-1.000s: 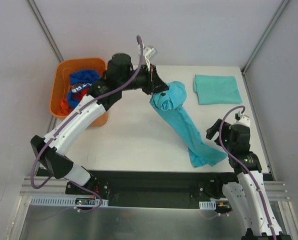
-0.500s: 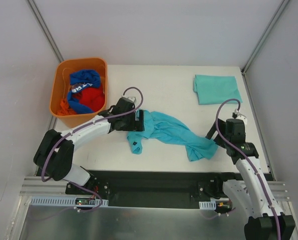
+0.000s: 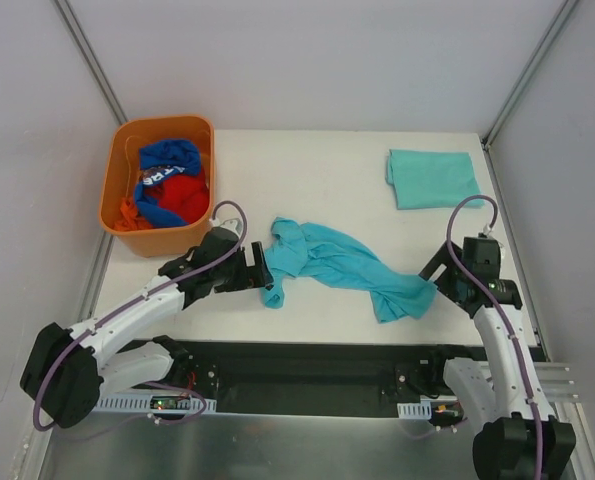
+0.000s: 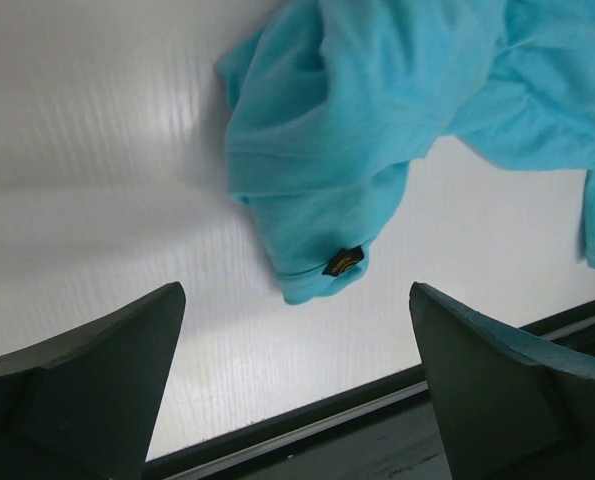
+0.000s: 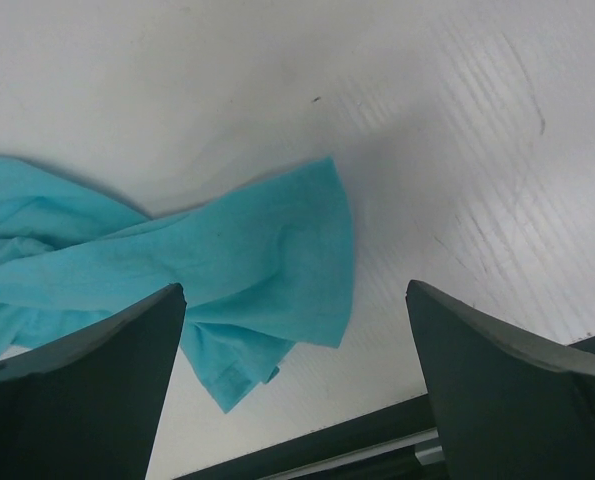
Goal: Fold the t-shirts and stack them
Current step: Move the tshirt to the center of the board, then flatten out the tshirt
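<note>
A crumpled teal t-shirt [image 3: 342, 263] lies across the middle of the table, stretched from left to lower right. A second teal t-shirt [image 3: 432, 178] rests folded at the back right. My left gripper [image 3: 262, 272] sits low at the crumpled shirt's left end, open, nothing between its fingers; its wrist view shows the shirt's bunched end with a small dark label [image 4: 343, 261] just ahead of the jaws. My right gripper [image 3: 440, 272] is open beside the shirt's lower right end [image 5: 267, 255], not touching it.
An orange bin [image 3: 120, 170] at the back left holds a royal-blue garment [image 3: 165, 160] with white lettering and red fabric [image 3: 182, 192]. The table's dark front edge [image 4: 317, 425] runs just below both grippers. Walls close in the table's sides.
My left gripper, which held the shirt up high, came down, opened and let it drop onto the table, then drew back left. The right arm shifted slightly near the shirt's right end.
</note>
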